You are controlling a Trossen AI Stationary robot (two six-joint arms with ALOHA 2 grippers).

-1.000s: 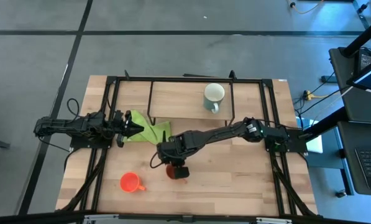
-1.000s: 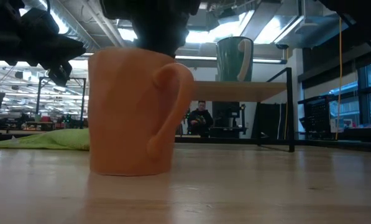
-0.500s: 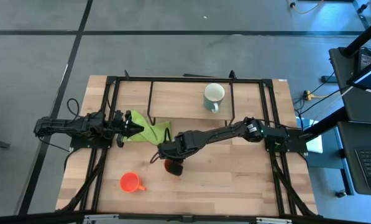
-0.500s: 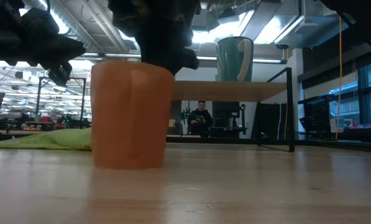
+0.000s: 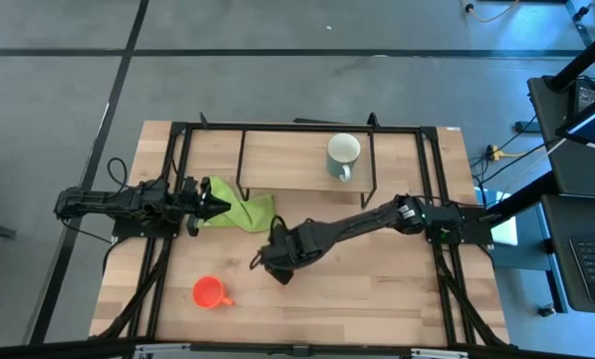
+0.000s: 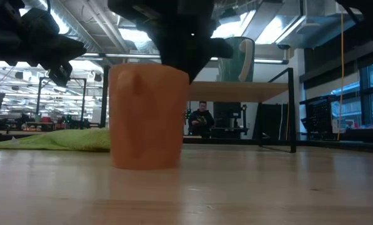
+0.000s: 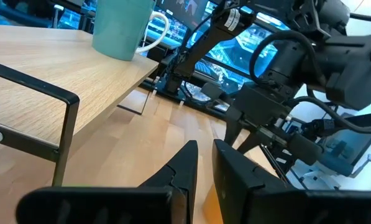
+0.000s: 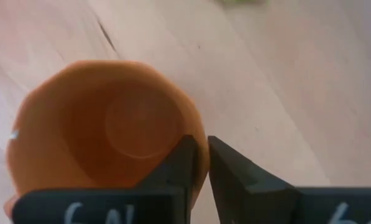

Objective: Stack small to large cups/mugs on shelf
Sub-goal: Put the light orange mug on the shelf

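Note:
The brown-orange mug (image 8: 104,130) stands upright on the tabletop near its middle, and also shows in the low view (image 6: 149,119). My right gripper (image 8: 197,163) is above it and shut on it (image 5: 280,261). The orange-red mug (image 5: 209,292) stands on its base near the table's front left. The pale green mug (image 5: 343,152) stands on its base on the shelf (image 5: 287,160). My left gripper (image 7: 201,171) is shut and empty, raised above the table beside the lime-green cloth (image 5: 239,209). My right gripper holds the brown-orange mug by its rim (image 8: 201,144), one finger inside the mug and one outside. The fingers come from above, pointing down. The mug is upright with its base (image 6: 145,165) on the tabletop.
The shelf's thin black legs (image 6: 292,109) stand on the tabletop toward the far side. A black frame (image 5: 167,249) runs along the table's left and right edges. Bare wood (image 5: 377,289) lies at the front right. A person (image 6: 202,119) sits far behind the table.
My right gripper has turned the brown-orange mug about on the tabletop. Its handle, seen at the mug's right side in the low view a second ago, has swung round to face the low camera. The mug has also slid a little toward the table's right edge, staying upright.

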